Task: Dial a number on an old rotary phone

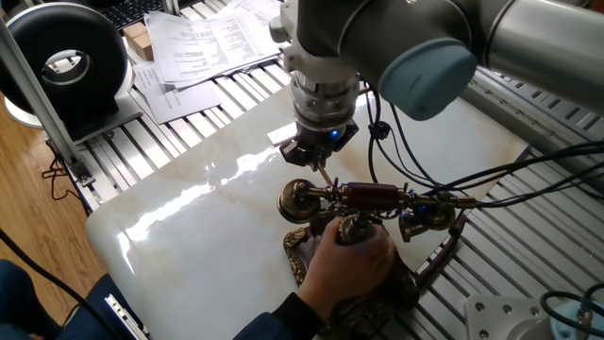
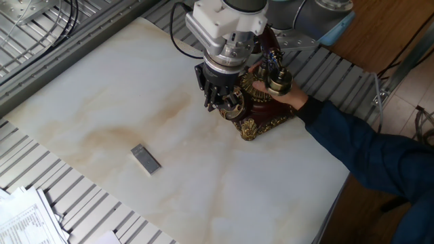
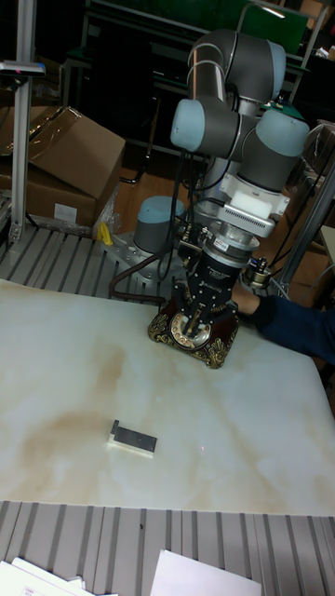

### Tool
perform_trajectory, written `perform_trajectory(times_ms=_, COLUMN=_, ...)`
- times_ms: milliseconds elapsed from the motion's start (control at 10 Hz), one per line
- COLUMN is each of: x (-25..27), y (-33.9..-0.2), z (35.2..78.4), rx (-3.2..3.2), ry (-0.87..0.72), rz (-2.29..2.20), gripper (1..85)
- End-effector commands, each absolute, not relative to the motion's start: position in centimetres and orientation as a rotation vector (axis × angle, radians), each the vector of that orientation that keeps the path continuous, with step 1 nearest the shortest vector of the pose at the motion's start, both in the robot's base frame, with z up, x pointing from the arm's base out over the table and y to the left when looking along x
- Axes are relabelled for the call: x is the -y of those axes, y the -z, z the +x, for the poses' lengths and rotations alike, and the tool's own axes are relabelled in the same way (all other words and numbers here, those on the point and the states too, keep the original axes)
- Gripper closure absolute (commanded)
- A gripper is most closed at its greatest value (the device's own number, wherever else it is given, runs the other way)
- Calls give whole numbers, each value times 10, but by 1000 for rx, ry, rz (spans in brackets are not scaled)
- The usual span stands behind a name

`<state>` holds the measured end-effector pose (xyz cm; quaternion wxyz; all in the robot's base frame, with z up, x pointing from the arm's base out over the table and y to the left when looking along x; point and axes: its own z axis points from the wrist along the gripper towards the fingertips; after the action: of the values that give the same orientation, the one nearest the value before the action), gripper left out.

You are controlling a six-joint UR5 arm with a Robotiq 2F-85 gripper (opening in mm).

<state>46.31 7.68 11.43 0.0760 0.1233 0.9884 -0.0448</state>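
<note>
Jaws pinch thin stick [image 1: 322,176]; tip at phone [image 3: 195,328] dial; hand [image 1: 344,267] steadies base.

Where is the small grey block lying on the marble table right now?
In the tall fixed view the small grey block lies alone on the marble table, toward the camera and left of the old rotary phone, well apart from the claw.
</note>
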Motion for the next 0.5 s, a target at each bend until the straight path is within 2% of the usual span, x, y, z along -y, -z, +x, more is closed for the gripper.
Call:
perform_trajectory(times_ms=0, x=-81, y=-110, z=472, rx=-2960, ry=132, rz=388, gripper=843)
perform_trajectory(times_ms=400, x=-85, y=-109, z=469, rx=-2952, ry=150, rz=405, gripper=843)
